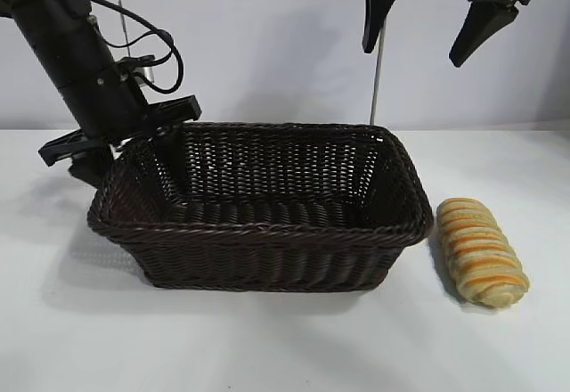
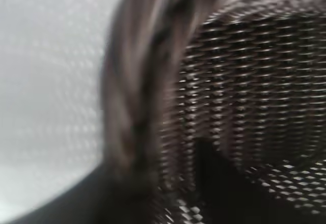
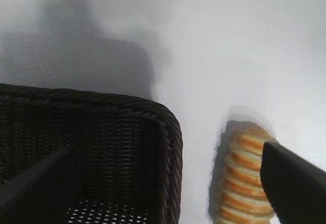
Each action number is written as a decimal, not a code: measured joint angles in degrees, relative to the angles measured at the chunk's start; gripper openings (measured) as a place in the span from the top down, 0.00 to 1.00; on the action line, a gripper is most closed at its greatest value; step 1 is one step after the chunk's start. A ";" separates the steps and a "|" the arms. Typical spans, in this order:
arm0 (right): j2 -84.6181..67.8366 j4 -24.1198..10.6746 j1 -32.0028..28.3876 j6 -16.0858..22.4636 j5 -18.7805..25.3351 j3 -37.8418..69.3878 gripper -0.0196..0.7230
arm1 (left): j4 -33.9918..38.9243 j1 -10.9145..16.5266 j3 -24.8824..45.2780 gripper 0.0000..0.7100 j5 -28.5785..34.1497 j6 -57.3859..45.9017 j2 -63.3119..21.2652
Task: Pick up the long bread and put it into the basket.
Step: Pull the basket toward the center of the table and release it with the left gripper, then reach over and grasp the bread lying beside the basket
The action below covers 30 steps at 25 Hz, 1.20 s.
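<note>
The long bread (image 1: 481, 251), golden with orange-brown stripes, lies on the white table just right of the basket (image 1: 267, 232), apart from it. The basket is dark brown wicker and holds nothing that I can see. My right gripper (image 1: 414, 53) hangs high above the basket's right end, open and empty. In the right wrist view its two dark fingers (image 3: 293, 183) frame the basket's corner (image 3: 170, 147) and the bread (image 3: 244, 183) below. My left gripper (image 1: 125, 156) is low at the basket's back left corner. The left wrist view shows the braided rim (image 2: 132, 107) close up, with the basket's woven side and the white table.
The white table (image 1: 285, 338) runs all round the basket, with open surface in front and at the far right beyond the bread. A grey wall stands behind. A thin upright rod (image 1: 378, 80) stands behind the basket's back right corner.
</note>
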 joint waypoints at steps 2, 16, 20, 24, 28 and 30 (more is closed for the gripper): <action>0.00 0.00 0.00 0.00 0.00 0.00 0.04 | 0.60 1.06 0.00 0.04 1.02 -0.21 -2.21; 0.00 0.00 0.00 0.00 0.06 0.00 0.04 | 6.11 2.33 0.00 0.04 6.32 -1.29 -15.91; 0.00 0.00 0.00 0.00 0.06 0.00 0.04 | 6.18 2.33 0.00 0.04 6.58 -1.69 -15.91; 0.00 0.00 0.00 -0.02 0.06 0.00 0.04 | 6.56 2.33 0.00 0.04 6.70 -1.91 -15.91; 0.00 0.00 0.00 -0.20 0.06 0.00 0.04 | 6.71 2.33 0.00 0.04 6.70 -1.96 -15.91; 0.00 0.00 0.00 -0.20 0.06 0.00 0.04 | 6.71 2.33 0.00 0.04 6.70 -1.96 -15.91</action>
